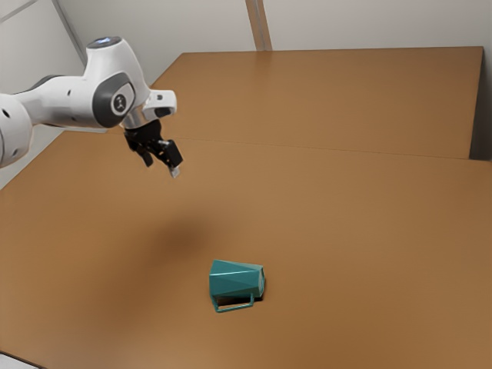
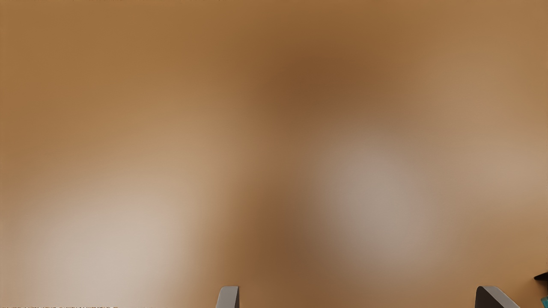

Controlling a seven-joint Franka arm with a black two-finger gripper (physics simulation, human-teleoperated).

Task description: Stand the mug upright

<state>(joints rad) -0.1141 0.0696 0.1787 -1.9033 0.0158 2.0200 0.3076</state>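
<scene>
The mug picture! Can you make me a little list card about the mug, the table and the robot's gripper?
mug: teal, lying on its side
handle: on the mug's lower side in the exterior view
table: brown, under the mug
gripper: black, open, holding nothing, up above the table
mug upright: not yet

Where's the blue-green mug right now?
In the exterior view, the mug lies on its side on the brown table, in the lower middle, lower and farther to the exterior view's right than the open fingers.
</scene>
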